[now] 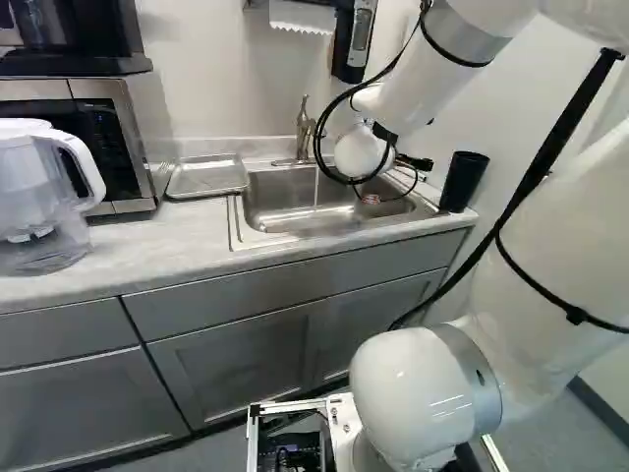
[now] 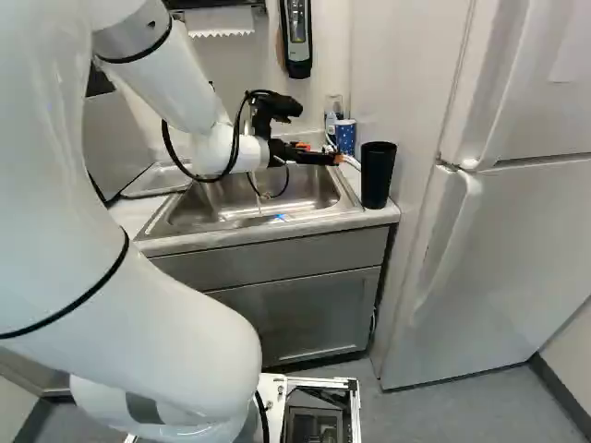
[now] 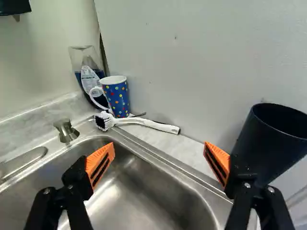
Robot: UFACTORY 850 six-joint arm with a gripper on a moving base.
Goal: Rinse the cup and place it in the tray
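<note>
Left base view: the surface [image 1: 128,241] carries the sink [image 1: 290,202], with the tray [image 1: 208,177] just beside it. My claw [image 2: 339,159] hangs near the sink, fingers apart. Across from the tray stands the black cup [image 2: 377,175]; the smaller dotted cup [image 3: 116,97] is by a brush [image 3: 144,122].
</note>
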